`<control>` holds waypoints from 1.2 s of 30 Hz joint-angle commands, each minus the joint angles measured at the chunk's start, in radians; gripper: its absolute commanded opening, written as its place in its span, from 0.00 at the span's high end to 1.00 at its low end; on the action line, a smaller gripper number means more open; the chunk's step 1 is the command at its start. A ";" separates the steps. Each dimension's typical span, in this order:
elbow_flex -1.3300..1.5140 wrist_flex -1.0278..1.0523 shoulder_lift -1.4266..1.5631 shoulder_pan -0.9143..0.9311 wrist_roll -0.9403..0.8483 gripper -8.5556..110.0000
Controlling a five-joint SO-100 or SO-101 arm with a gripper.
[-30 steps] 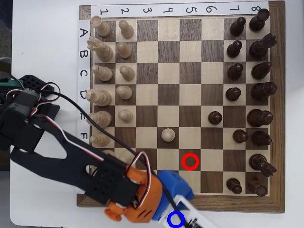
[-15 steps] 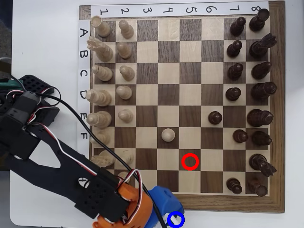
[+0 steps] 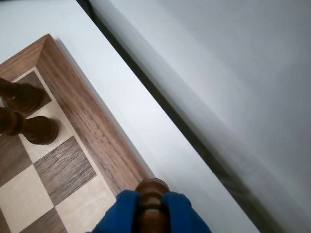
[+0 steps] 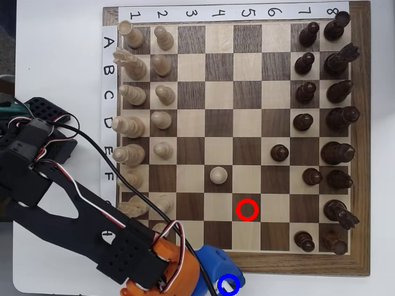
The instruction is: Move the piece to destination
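Gripping pawn point(image 3: 152, 201) between blue fingers point(image 3: 121, 213), tool point(image 3: 151, 213) closed, beside board edge point(image 3: 92, 121).

Dark-brown turned wooden pawn point(image 3: 151, 194). Blue-padded gripper point(image 3: 151, 213) on a black arm with orange housing point(image 4: 179, 271). Walnut-and-cream chequered wooden chessboard point(image 4: 237, 98). White worktop point(image 4: 55, 55). Bright-blue ring outline point(image 4: 229, 286); red ring outline point(image 4: 247, 209).

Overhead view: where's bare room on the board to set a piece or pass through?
Free: columns 3 to 6 between the cream rows and the dark rows, apart from one cream pawn, one dark pawn and the red ring. Crowded: both side columns, and the lower left under the arm.
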 commanded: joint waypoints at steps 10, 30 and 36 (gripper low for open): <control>-0.006 -0.150 0.152 0.071 -0.075 0.93; 0.160 -0.258 0.158 0.051 -0.067 0.93; 0.149 -0.279 0.144 0.054 -0.071 0.93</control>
